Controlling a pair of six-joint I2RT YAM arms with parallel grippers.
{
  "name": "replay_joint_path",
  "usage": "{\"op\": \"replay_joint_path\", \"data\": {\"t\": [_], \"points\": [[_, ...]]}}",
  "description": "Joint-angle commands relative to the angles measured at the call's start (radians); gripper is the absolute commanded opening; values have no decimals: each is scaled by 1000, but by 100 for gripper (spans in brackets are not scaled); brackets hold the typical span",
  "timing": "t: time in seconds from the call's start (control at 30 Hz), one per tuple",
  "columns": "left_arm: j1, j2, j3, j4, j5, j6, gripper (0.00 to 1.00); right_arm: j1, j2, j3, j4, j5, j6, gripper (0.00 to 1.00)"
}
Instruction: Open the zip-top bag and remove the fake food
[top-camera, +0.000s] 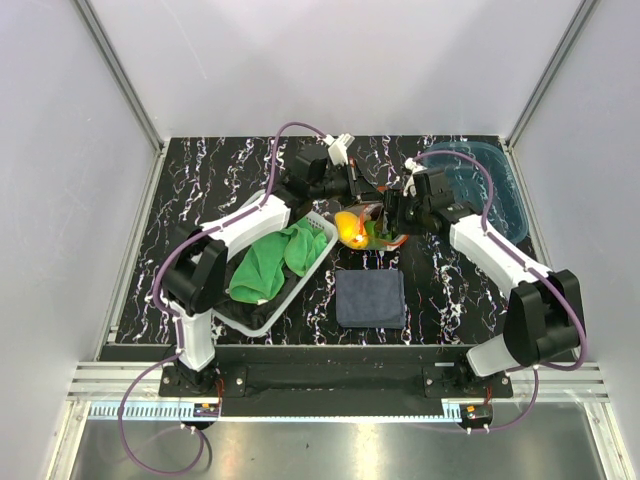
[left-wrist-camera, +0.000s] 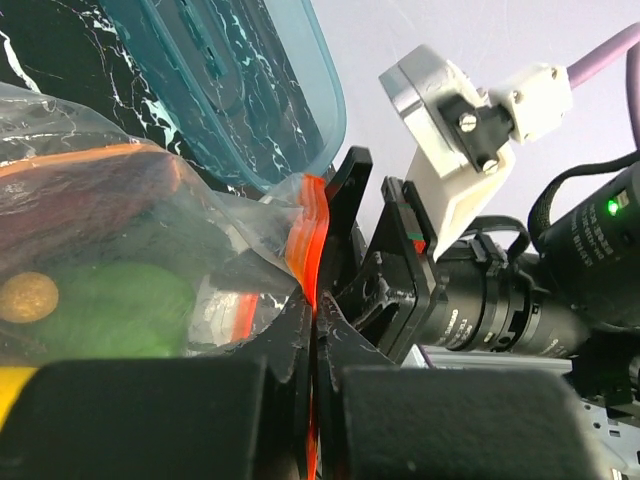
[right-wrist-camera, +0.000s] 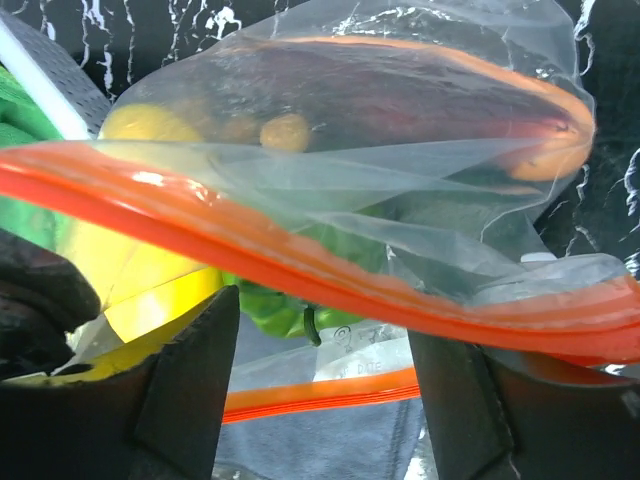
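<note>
The clear zip-top bag (top-camera: 372, 236) hangs between both grippers above the table's middle. Its orange-red zip strip (right-wrist-camera: 300, 262) is parted, so the mouth gapes. Inside are a yellow lemon-like piece (top-camera: 349, 228), a green piece (right-wrist-camera: 268, 303) and a small brown ball (right-wrist-camera: 285, 132). My left gripper (left-wrist-camera: 316, 320) is shut on one end of the zip strip (left-wrist-camera: 310, 235); in the top view it (top-camera: 368, 197) is just behind the bag. My right gripper (right-wrist-camera: 322, 315) is open, its fingers spread under the upper strip, with the lower strip lying between them; in the top view it (top-camera: 392, 216) is at the bag's right.
A white basket (top-camera: 303, 283) holding a green cloth (top-camera: 268, 262) stands left of the bag. A dark blue cloth (top-camera: 370, 298) lies flat below the bag. A translucent blue tray (top-camera: 497, 188) sits at the back right, close behind the right arm.
</note>
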Motion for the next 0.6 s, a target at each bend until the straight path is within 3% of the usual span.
{"op": "replay_joint_path", "data": {"t": [0.0, 0.33, 0.57], "points": [[-10, 10, 31, 62, 60, 0, 0, -3, 48, 45, 54, -6, -70, 77], [-26, 67, 63, 211, 72, -156, 0, 0, 94, -4, 227, -128, -47, 94], [-46, 95, 45, 274, 72, -210, 0, 0, 137, -73, 289, -36, -39, 95]]}}
